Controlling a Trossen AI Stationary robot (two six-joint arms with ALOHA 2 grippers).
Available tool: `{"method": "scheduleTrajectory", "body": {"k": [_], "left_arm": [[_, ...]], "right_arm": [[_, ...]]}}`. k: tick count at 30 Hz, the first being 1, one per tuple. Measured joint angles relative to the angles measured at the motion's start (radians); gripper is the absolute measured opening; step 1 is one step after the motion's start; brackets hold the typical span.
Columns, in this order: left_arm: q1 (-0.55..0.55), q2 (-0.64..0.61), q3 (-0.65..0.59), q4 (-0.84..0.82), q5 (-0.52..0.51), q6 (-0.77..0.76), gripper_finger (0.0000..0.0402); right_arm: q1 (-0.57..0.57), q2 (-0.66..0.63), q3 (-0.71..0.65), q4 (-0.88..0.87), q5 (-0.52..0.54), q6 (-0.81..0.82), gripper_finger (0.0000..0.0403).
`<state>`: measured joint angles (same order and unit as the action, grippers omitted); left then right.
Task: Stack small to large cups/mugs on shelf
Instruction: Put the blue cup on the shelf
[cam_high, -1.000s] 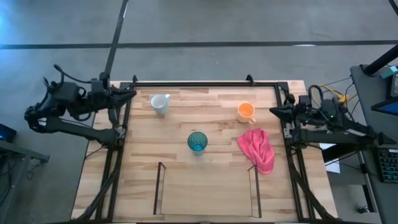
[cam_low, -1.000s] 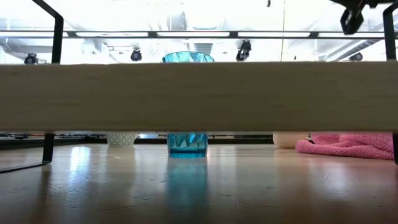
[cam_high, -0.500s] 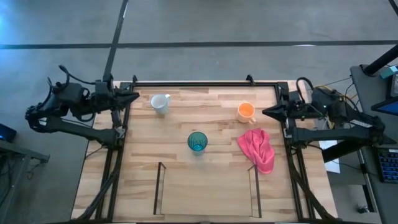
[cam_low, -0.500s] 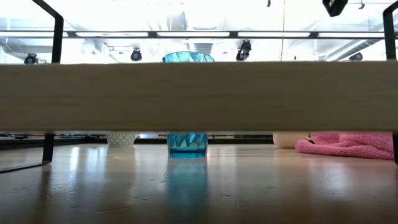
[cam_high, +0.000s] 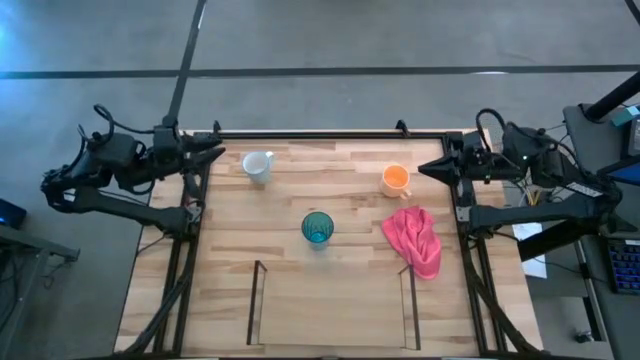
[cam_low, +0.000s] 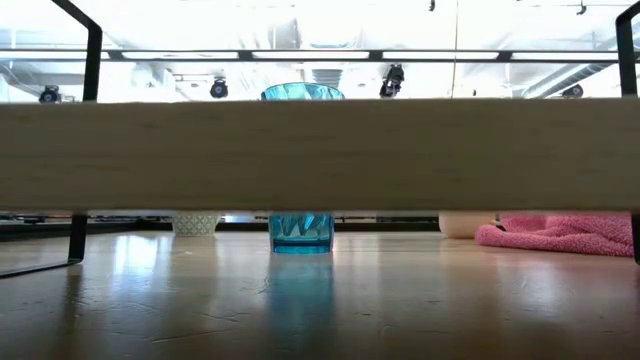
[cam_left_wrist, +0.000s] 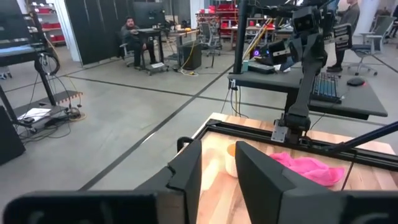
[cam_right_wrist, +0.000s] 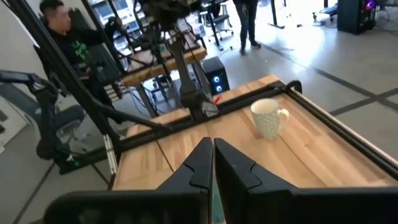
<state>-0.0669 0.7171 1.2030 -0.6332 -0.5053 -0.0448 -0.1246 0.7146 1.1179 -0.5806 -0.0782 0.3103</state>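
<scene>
A white handled mug (cam_high: 258, 166) stands upright at the table's far left, and shows in the right wrist view (cam_right_wrist: 267, 117). An orange handled mug (cam_high: 396, 179) stands at the far right. A teal ribbed tumbler (cam_high: 318, 227) stands at mid-table (cam_low: 301, 232). The shelf bay (cam_high: 330, 312), between two dark panels, lies at the near edge and holds nothing. My left gripper (cam_high: 217, 154) is open and empty over the table's far left edge, left of the white mug. My right gripper (cam_high: 424, 168) is shut and empty over the far right edge, right of the orange mug.
A pink cloth (cam_high: 415, 240) lies crumpled on the table just near of the orange mug. Black frame rails (cam_high: 330, 134) run along the far and side edges. A light wood board (cam_low: 320, 155) crosses the low view. People sit at desks in the room behind.
My right gripper has risen, leaving the top of the low view, and has moved a little toward the table's left and far edges. The cups and the cloth have stayed where they were.
</scene>
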Motion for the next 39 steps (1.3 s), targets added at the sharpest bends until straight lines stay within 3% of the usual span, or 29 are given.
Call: {"method": "scheduleTrajectory", "body": {"k": [20,30,39], "left_arm": [[0.000,-0.010,-0.013,0.000,0.000,0.000,0.0102],[0.000,-0.004,-0.044,-0.005,0.000,0.000,0.0103],[0.000,-0.004,-0.045,-0.004,0.000,0.000,0.0103]], "right_arm": [[0.000,0.140,0.234,0.006,0.005,0.003,0.0009],[0.000,0.168,0.269,0.016,0.009,-0.018,0.0009],[0.000,0.185,0.267,0.017,-0.003,-0.279,0.0024]]}}
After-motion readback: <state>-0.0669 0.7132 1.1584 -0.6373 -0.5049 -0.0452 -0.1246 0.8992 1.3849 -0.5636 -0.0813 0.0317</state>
